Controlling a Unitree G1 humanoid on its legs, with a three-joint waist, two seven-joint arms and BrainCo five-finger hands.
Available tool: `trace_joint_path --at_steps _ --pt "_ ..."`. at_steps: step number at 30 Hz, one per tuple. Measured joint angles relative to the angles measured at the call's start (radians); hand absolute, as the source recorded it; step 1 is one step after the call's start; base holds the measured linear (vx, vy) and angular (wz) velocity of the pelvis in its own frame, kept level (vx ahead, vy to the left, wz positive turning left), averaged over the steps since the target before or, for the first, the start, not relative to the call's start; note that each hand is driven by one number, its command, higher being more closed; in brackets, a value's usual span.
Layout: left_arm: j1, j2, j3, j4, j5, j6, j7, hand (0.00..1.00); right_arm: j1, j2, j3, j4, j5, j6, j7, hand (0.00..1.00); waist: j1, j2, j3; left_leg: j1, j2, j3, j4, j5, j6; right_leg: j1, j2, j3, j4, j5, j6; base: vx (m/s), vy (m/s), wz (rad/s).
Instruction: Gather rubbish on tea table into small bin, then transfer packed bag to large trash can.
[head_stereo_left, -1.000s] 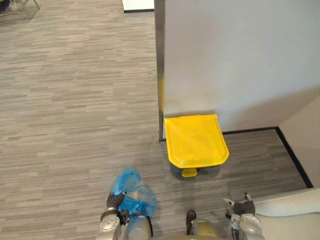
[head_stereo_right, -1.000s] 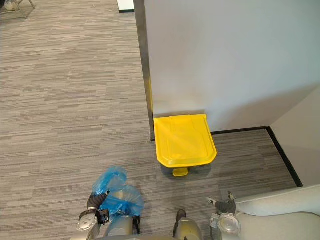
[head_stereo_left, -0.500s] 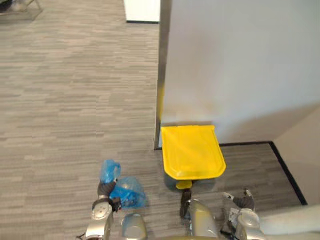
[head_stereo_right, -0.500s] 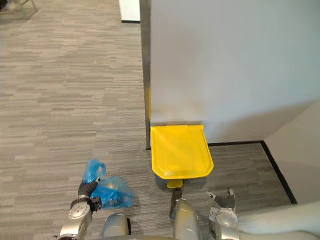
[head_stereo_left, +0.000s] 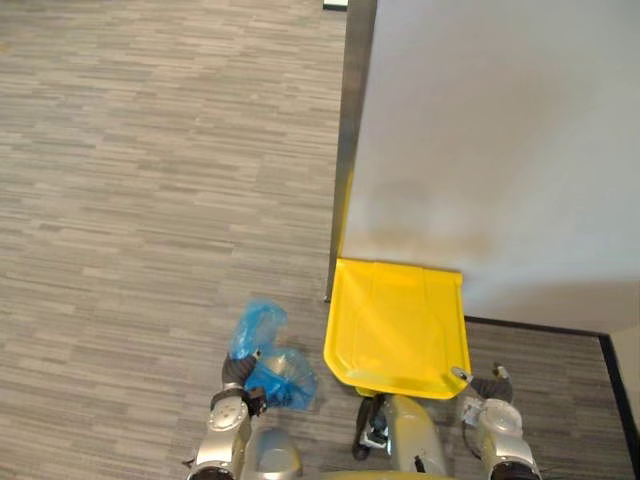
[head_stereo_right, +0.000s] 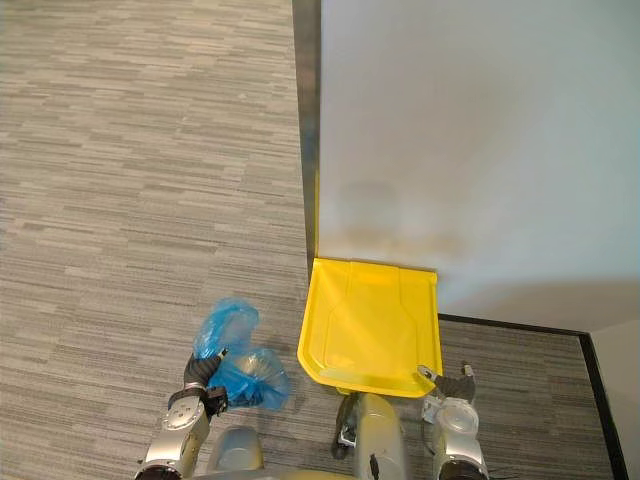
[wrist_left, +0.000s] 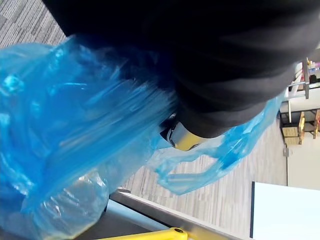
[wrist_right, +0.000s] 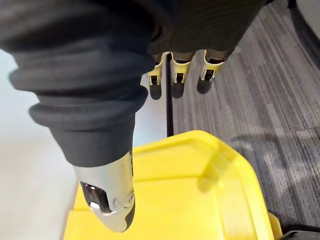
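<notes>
At the bottom left of the left eye view, the left hand (head_stereo_left: 238, 374) is clenched round the gathered neck of the blue bag (head_stereo_left: 272, 366), as it was half a second ago. In the left wrist view the crumpled blue plastic billows round the hand on both sides, with something pale showing through the film.

At the bottom right, the right hand (head_stereo_left: 487, 386) hangs slack and holds nothing. In the right wrist view its fingers (wrist_right: 173, 86) point straight out over the floor and its thumb (wrist_right: 113, 206) hangs above the yellow surface.

The whole picture has shifted since the earlier frames, so the camera has moved. The large trash can (head_stereo_left: 352, 372) now sits lower in the frame, at lower centre right. Its yellow lid (head_stereo_left: 398, 322) is shut. The right hand is now at the lid's near right corner, where before there was a gap of carpet between them. The bag now hangs just beside the lid's near left corner, closer in the picture than before.

Behind the can a pale wall panel (head_stereo_left: 490, 150) fills the upper right, with a metal edge strip (head_stereo_left: 350, 160) running down to the lid's far left corner. Black skirting (head_stereo_left: 540, 328) runs along the wall's foot at the right. Grey striped carpet (head_stereo_left: 150, 180) covers the left half, up to the top edge.
</notes>
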Motion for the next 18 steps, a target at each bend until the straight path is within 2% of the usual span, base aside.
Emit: trace_joint_path --at_steps 3,9,12,13,14,15,16,17,18 --pt "0.001 0.019 0.003 0.012 0.000 0.000 0.001 1.00 -0.008 -0.001 0.002 0.023 -0.011 0.000 0.000 0.00 0.001 0.001 -0.001 -0.008 0.001 0.002 -0.004 0.022 0.003 0.000 0.006 0.009 -0.016 0.021 -0.007 0.02 -0.011 0.03" --pt "0.009 0.040 0.009 0.049 0.001 0.000 0.001 1.00 -0.019 -0.007 0.037 0.061 -0.036 0.000 0.000 0.00 0.002 0.000 -0.001 -0.007 -0.011 0.006 -0.029 0.059 0.008 0.027 0.018 0.046 -0.105 0.104 0.012 -0.08 0.028 0.02" --pt "0.010 0.040 0.010 0.067 0.001 -0.001 0.000 1.00 -0.020 -0.007 0.044 0.063 -0.038 0.000 -0.001 0.00 0.004 -0.015 0.008 -0.004 -0.053 0.017 0.000 0.052 0.023 0.048 0.013 0.091 -0.179 0.180 0.036 -0.23 0.108 -0.37" --pt "0.015 0.043 0.013 0.075 0.001 -0.001 0.000 1.00 -0.020 -0.008 0.067 0.063 -0.039 0.000 -0.001 0.00 0.005 -0.029 0.016 -0.003 -0.075 0.044 0.022 0.050 0.034 0.049 0.011 0.124 -0.209 0.217 0.057 -0.42 0.225 -0.88" --pt "0.030 0.046 0.021 0.082 0.002 -0.001 0.000 1.00 -0.020 -0.006 0.090 0.061 -0.040 0.000 0.000 0.00 0.005 -0.045 0.026 -0.009 -0.090 0.090 0.058 0.039 0.062 0.053 0.009 0.160 -0.264 0.256 0.095 -0.46 0.241 -0.96" --pt "0.033 0.049 0.023 0.089 0.002 -0.001 0.000 1.00 -0.015 -0.005 0.101 0.061 -0.041 0.000 0.001 0.00 0.005 -0.052 0.029 -0.015 -0.094 0.109 0.068 0.040 0.078 0.057 0.002 0.157 -0.292 0.269 0.109 -0.42 0.209 -1.07" --pt "0.038 0.049 0.029 0.100 0.002 0.000 0.000 1.00 -0.009 -0.004 0.110 0.062 -0.049 0.001 0.007 0.00 0.006 -0.042 0.041 -0.021 -0.083 0.137 0.067 0.054 0.105 0.071 -0.013 0.131 -0.346 0.272 0.111 -0.27 0.117 -0.71" --pt "0.039 0.044 0.032 0.103 0.002 -0.001 0.000 1.00 0.004 -0.001 0.111 0.060 -0.059 0.001 0.012 0.00 0.008 -0.046 0.041 -0.029 -0.082 0.153 0.064 0.062 0.117 0.060 -0.026 0.113 -0.326 0.262 0.109 -0.42 0.156 -0.65" --pt "0.037 0.052 0.040 0.107 0.002 0.000 -0.001 1.00 0.031 0.000 0.110 0.065 -0.068 0.004 0.021 0.00 0.003 -0.065 0.042 -0.040 -0.085 0.170 0.050 0.082 0.130 0.044 -0.038 0.111 -0.218 0.231 0.088 -0.46 0.152 -0.33"
